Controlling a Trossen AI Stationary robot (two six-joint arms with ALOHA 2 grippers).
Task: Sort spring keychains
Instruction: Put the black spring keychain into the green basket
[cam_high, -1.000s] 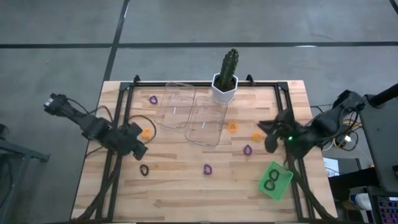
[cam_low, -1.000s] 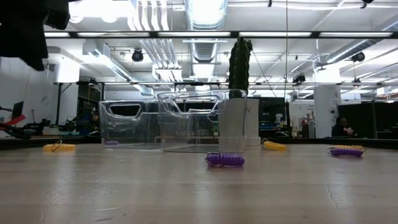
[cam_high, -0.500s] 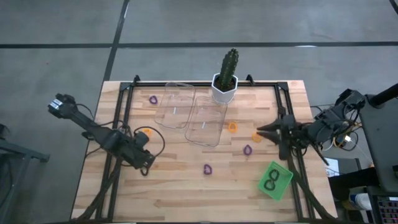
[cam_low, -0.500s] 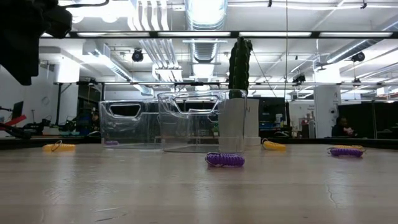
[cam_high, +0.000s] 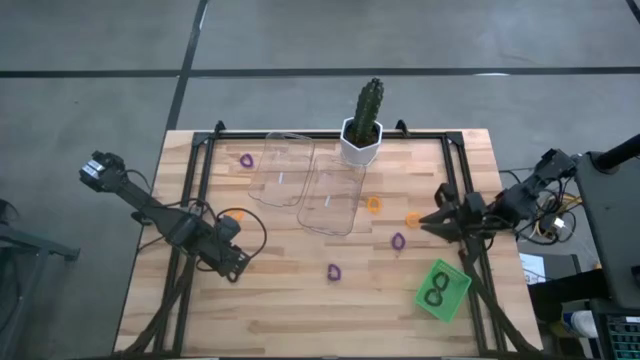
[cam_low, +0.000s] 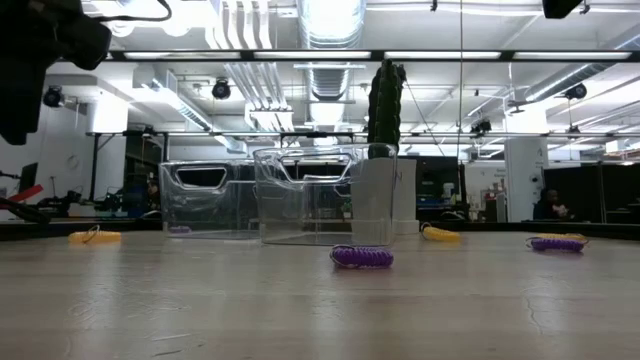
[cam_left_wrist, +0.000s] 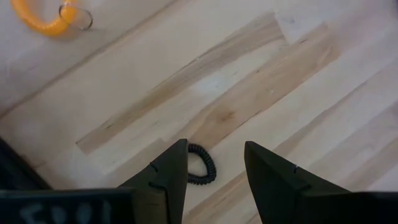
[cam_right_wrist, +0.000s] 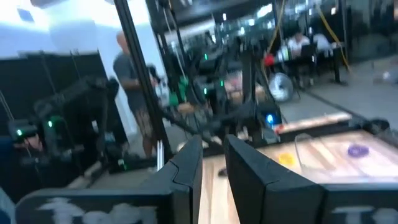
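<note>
- A black spring keychain (cam_left_wrist: 202, 169) lies on the bench (cam_high: 290, 300) at its left near part, between the spread fingers of the left tool (cam_left_wrist: 214, 177), which is open and empty.
- To grip well, I judge the tool should descend straight, straddle the coil, then close.
- The green tray (cam_high: 443, 289), right near, holds black keychains; the two clear bins (cam_high: 310, 185) look empty.
- The right tool (cam_high: 437, 222) hovers right, fingers narrowly apart, empty.

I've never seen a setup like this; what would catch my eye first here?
Probably the tall green cactus in its white pot at the table's far edge, beside two clear plastic bins. Next, the bright green tray near the right gripper, and the left gripper open over a small black coiled keychain.
</note>
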